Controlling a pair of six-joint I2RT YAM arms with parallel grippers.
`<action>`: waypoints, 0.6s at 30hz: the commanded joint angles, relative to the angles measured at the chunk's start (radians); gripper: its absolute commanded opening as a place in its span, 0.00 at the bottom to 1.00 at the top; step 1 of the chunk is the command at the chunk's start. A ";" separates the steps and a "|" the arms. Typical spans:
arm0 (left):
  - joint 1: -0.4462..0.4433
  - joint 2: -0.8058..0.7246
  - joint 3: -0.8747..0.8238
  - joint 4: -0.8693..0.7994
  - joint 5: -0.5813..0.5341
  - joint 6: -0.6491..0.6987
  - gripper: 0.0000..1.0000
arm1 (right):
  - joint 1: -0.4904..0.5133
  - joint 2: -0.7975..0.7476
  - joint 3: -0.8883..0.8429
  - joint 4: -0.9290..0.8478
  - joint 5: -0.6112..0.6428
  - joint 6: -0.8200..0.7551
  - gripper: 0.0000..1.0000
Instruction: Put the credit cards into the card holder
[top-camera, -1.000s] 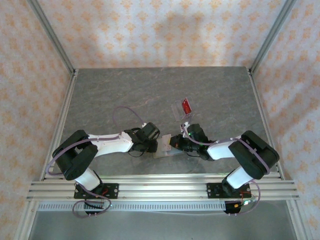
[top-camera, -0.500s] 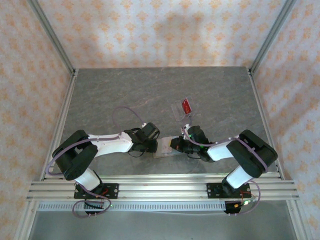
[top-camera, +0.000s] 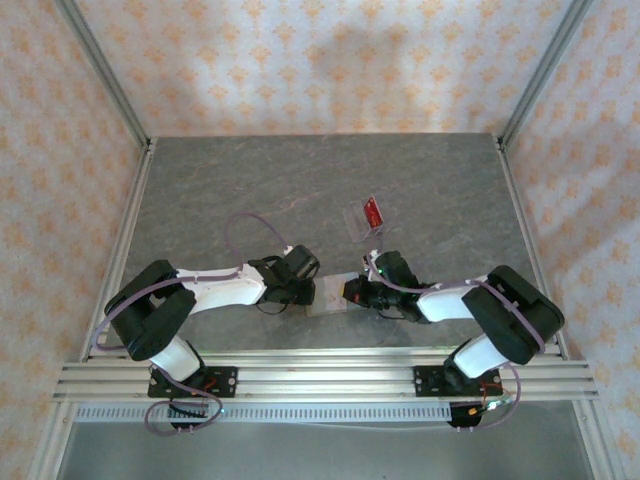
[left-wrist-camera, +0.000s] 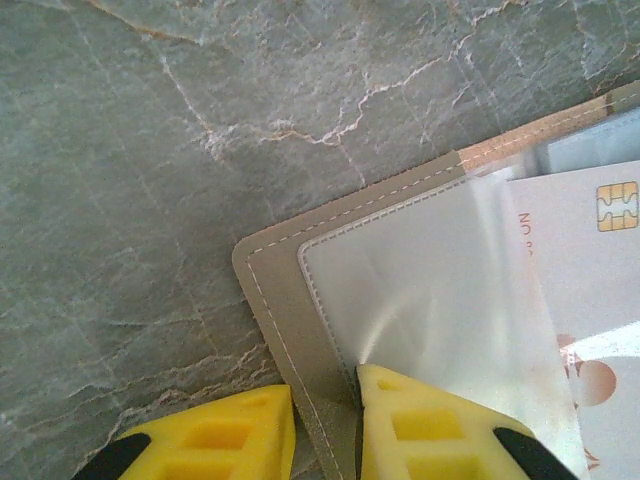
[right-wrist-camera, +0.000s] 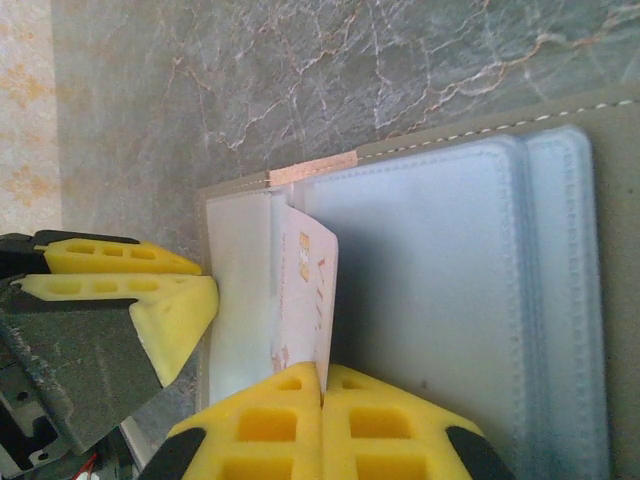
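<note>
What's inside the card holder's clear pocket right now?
One pale credit card, chip showing, partly under the clear sleeve. Whether more cards lie beneath is hidden.

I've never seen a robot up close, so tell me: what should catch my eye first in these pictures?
At the near middle of the grey table, an open card holder lies between two yellow claws. The right claw pinches a pale card at a clear pocket, while the left claw grips the holder's edge. Behind them, a red card sits in a clear rack.
</note>
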 joint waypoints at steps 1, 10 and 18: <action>-0.010 0.116 -0.060 0.054 -0.022 -0.005 0.22 | 0.006 0.027 0.004 -0.161 0.005 -0.048 0.00; -0.010 0.123 -0.062 0.064 -0.019 -0.005 0.22 | 0.007 0.057 0.040 -0.145 -0.039 -0.063 0.00; -0.010 0.124 -0.061 0.065 -0.018 -0.003 0.21 | 0.015 0.101 0.076 -0.139 -0.055 -0.071 0.00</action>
